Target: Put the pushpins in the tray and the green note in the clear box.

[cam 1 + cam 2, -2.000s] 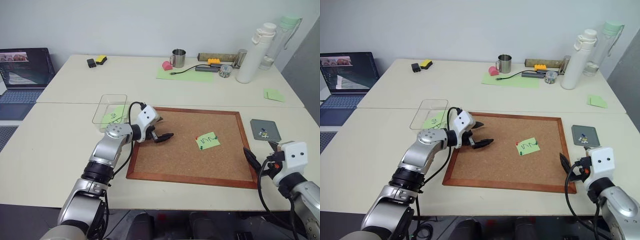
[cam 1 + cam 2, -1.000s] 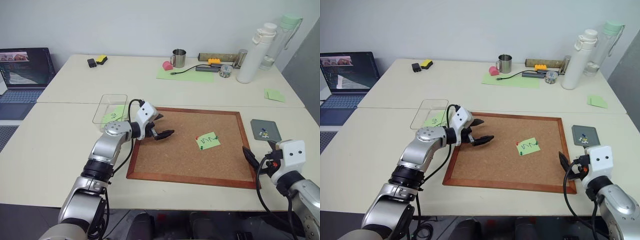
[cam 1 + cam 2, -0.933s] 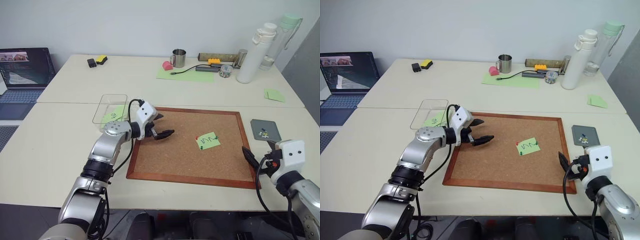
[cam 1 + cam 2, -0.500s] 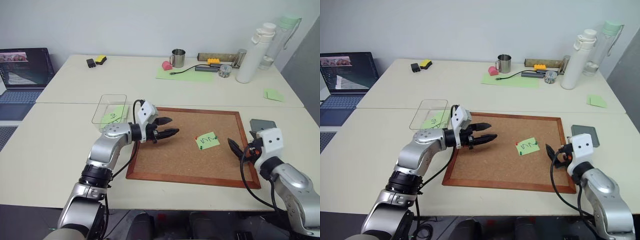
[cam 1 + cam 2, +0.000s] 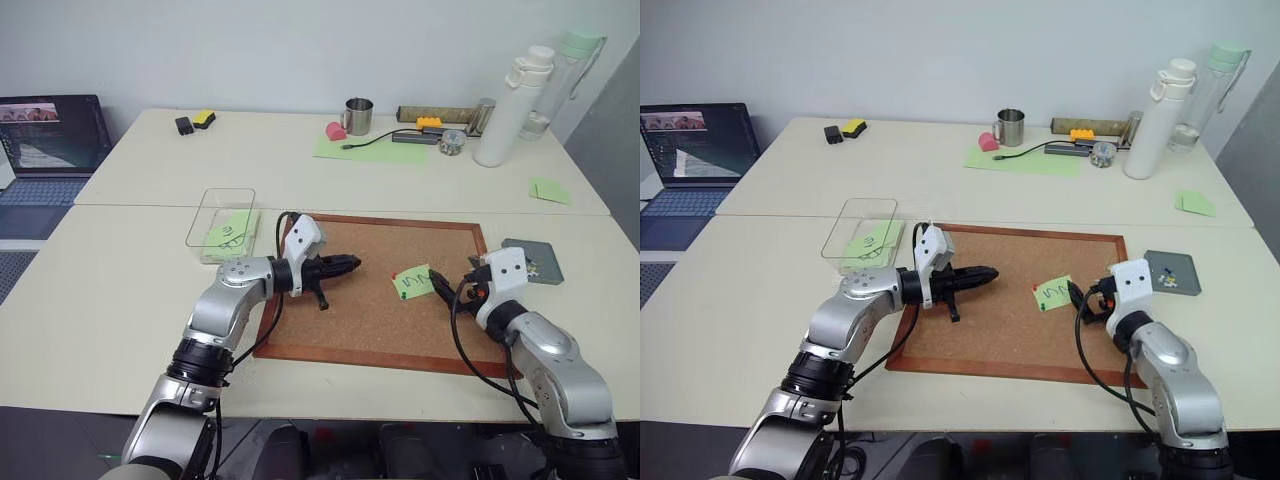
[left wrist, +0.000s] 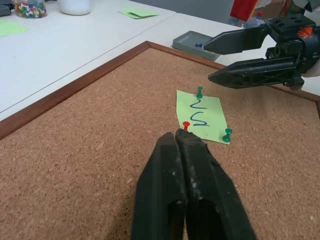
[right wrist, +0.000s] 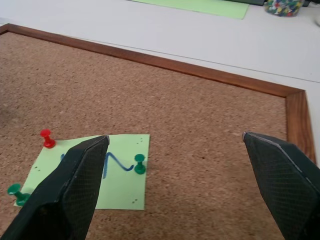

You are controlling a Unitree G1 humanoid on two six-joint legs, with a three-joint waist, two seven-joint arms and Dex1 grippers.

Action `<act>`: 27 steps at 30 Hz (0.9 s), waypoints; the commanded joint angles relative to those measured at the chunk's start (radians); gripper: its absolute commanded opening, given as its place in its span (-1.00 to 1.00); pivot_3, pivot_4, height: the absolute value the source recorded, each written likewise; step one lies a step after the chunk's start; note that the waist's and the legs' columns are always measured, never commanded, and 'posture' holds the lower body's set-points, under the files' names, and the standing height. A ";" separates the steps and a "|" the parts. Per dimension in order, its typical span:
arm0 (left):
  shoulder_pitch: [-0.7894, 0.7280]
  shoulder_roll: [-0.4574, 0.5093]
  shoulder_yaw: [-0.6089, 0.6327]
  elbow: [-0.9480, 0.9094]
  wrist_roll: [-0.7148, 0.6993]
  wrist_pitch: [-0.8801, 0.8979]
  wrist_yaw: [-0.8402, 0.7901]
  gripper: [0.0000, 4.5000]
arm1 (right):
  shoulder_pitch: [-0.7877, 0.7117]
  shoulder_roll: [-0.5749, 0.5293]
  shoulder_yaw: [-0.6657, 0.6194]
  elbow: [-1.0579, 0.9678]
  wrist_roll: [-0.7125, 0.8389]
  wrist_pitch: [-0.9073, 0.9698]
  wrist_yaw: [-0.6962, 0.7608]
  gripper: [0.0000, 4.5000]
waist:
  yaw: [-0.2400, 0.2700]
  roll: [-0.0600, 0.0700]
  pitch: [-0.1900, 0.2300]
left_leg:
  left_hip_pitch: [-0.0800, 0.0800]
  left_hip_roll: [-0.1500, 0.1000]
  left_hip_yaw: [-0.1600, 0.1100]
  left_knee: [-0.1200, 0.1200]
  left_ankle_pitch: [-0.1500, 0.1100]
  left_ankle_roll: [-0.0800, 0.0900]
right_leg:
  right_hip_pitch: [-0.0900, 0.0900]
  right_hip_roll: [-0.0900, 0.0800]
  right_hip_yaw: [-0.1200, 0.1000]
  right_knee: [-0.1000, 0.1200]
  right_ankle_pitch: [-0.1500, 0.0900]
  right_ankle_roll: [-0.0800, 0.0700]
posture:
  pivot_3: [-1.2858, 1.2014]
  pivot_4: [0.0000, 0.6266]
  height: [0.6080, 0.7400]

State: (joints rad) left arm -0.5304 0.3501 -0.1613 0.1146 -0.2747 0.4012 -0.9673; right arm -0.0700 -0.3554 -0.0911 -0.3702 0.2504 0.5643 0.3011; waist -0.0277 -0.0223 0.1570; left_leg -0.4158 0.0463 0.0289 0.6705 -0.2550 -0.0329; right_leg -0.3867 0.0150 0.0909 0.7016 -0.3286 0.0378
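Note:
The green note (image 5: 413,282) with a zigzag lies on the corkboard, held by a red pushpin (image 6: 186,124) and two green pushpins (image 6: 199,91) (image 6: 227,133). My left gripper (image 5: 352,264) is shut and empty, pointing at the note from the left, a short way off. Just right of the note my right gripper (image 5: 1077,293) hovers wide open, one fingertip by the note's right edge, the other over bare cork. The dark grey tray (image 5: 532,261) sits right of the board with a few pins in it. At the board's left stands the clear box (image 5: 222,225), holding a scribbled green note.
The corkboard (image 5: 380,320) has a raised wooden frame. On the far table are a mug (image 5: 357,115), a green sheet (image 5: 370,150), a jar of pins (image 5: 450,142), two bottles (image 5: 510,105) and a loose green note (image 5: 547,188). A laptop (image 5: 50,135) stands far left.
My left gripper has closed from wide open. My right arm has swung in from the board's right corner to just beside the note, still open.

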 commanded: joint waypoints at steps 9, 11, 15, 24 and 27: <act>0.062 -0.056 -0.106 0.097 0.136 -0.105 0.102 -0.99 | -0.080 0.050 0.030 0.098 -0.053 -0.045 -0.043 1.00 | 0.000 0.000 0.000 | 0.000 0.000 0.000 0.000 0.000 0.000 | 0.000 0.000 0.000 0.000 0.000 0.000 | 0.03 -0.52 1.00; 0.063 -0.061 -0.113 0.115 0.145 -0.115 0.103 -0.99 | -0.086 0.058 0.030 0.112 -0.052 -0.047 -0.044 1.00 | 0.000 0.001 -0.001 | 0.000 0.000 0.000 0.000 0.000 0.000 | 0.000 0.000 0.000 0.000 0.000 0.000 | 0.03 -0.52 1.00; 0.063 -0.060 -0.116 0.125 0.155 -0.125 0.101 -0.99 | -0.100 0.075 0.030 0.142 -0.056 -0.046 -0.054 1.00 | 0.001 0.002 -0.002 | 0.001 0.000 0.000 0.000 0.000 0.000 | 0.001 0.000 0.000 0.001 0.000 0.000 | 0.03 -0.52 1.00; 0.054 -0.054 -0.106 0.115 0.152 -0.113 0.096 -1.00 | -0.084 0.105 0.028 0.145 -0.047 -0.049 -0.051 0.78 | 0.001 0.002 -0.002 | 0.001 0.000 0.000 0.001 0.000 0.000 | 0.001 -0.001 0.000 0.001 0.000 0.000 | 0.03 -0.52 1.00; 0.056 -0.051 -0.108 0.111 0.152 -0.110 0.091 -1.00 | -0.076 0.107 0.027 0.141 -0.048 -0.053 -0.051 0.50 | 0.001 0.002 -0.002 | 0.001 0.000 0.000 0.001 0.000 0.000 | 0.001 -0.001 0.000 0.001 0.000 0.000 | 0.03 -0.52 1.00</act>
State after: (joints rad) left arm -0.4785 0.2924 -0.2638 0.2151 -0.1339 0.2770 -0.8790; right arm -0.1534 -0.2525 -0.0564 -0.1962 0.1967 0.5301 0.2478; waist -0.0264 -0.0201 0.1550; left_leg -0.4149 0.0464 0.0287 0.6711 -0.2551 -0.0327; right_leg -0.3856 0.0145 0.0905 0.7026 -0.3286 0.0378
